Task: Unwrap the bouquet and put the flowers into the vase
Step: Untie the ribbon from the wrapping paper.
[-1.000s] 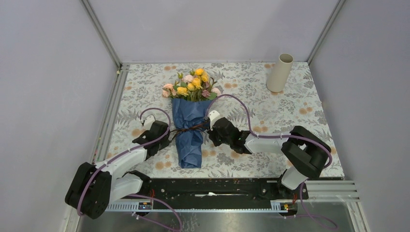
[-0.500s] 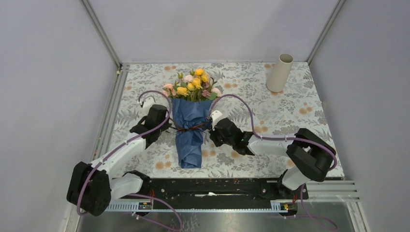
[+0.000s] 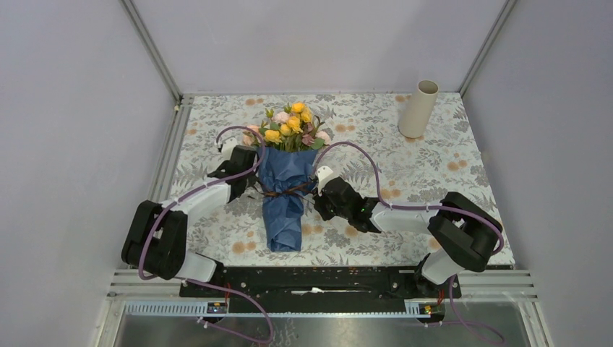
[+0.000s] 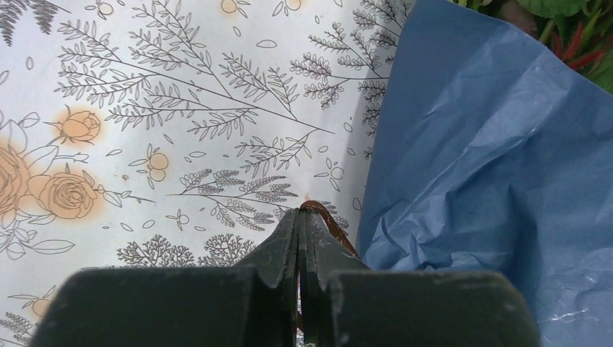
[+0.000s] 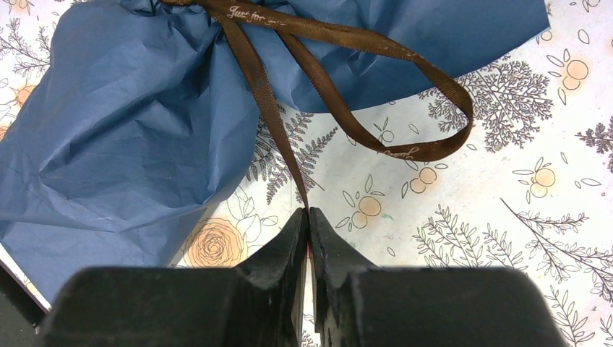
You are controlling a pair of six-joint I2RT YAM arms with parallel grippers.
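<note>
My left gripper (image 4: 300,217) has its jaws pressed together. A short curl of the dark brown ribbon (image 4: 334,225) comes out right at their tips, so I hold that end pinched, just beside the left edge of the blue paper (image 4: 491,166). My right gripper (image 5: 309,213) is clamped on the ribbon at its other side. There one strand runs straight from the gathered knot into my closed tips, and a loose loop lies on the tablecloth (image 5: 506,238) just beyond them. The crinkled paper fills the left of that wrist view. From above, the bouquet (image 3: 284,206) lies flat near the middle of the table, its wrapped foot toward my bases. The flowers (image 3: 289,126), yellow, pink and cream, point to the far side. The ribbon circles the waist of the paper and I sit on both sides of it, the left gripper by the paper's upper left edge and the right gripper just right of the knot. The vase (image 3: 418,108) stands at the far right corner, well apart from the bouquet and from both my grippers.
</note>
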